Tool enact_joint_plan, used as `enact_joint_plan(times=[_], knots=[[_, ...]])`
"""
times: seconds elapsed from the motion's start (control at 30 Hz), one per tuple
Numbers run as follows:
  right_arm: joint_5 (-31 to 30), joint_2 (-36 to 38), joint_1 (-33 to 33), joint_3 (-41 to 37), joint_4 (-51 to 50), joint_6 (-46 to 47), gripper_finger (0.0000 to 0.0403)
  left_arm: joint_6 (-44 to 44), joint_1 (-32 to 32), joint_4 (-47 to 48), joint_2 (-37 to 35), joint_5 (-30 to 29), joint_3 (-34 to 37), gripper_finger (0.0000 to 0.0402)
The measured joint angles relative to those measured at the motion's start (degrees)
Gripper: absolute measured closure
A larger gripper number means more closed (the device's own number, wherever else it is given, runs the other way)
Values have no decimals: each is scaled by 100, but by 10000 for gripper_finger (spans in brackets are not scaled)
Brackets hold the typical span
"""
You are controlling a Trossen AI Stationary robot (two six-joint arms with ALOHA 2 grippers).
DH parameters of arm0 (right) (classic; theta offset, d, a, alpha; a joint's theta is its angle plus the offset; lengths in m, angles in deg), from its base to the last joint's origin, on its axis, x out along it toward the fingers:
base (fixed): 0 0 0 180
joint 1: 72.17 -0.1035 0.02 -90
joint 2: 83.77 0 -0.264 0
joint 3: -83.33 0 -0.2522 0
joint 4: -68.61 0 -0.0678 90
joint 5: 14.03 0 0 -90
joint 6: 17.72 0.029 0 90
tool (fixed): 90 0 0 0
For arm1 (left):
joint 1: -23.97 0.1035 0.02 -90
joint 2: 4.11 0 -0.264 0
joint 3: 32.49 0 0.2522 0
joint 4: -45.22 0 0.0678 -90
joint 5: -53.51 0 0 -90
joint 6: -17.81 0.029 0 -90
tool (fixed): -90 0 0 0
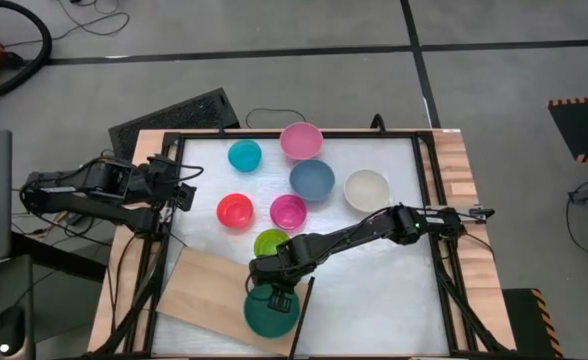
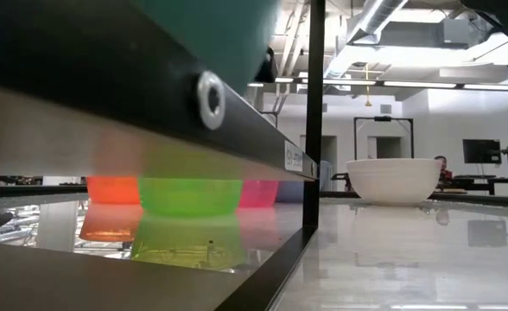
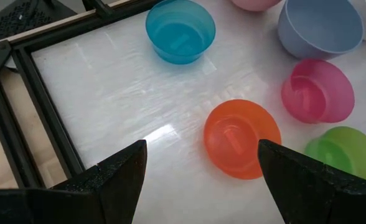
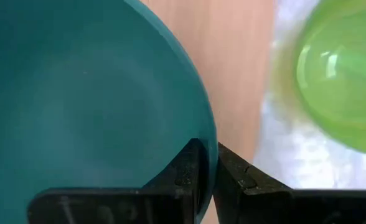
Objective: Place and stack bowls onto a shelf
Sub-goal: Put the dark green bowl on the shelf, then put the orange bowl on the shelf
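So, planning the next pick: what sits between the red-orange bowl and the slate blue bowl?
The magenta bowl lies between the red-orange bowl and the slate blue bowl, seen in the high view.

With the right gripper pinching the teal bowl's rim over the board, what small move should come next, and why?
Probably open the right gripper and lift clear. Its fingers pinch the teal bowl by the rim, and the bowl seems to sit on the shelf already. The left gripper waits open near the red-orange bowl.
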Motion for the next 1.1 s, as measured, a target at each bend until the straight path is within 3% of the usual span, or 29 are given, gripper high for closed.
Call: enact_joint_plan(times=[0.5,0.87,0.97,1.1], knots=[[216,-2,131,111,-72,-83,192,0,-1,0,2,2,0,111],[190,815,418,125,-93,-383,198,-102,0,-3,2,9,0,111],[-237,1140,552,142,-109,-439,201,-267,1,-76,3,80,4,111],[-858,1463,749,142,-291,-578,202,-142,1,-1008,101,368,254,111]])
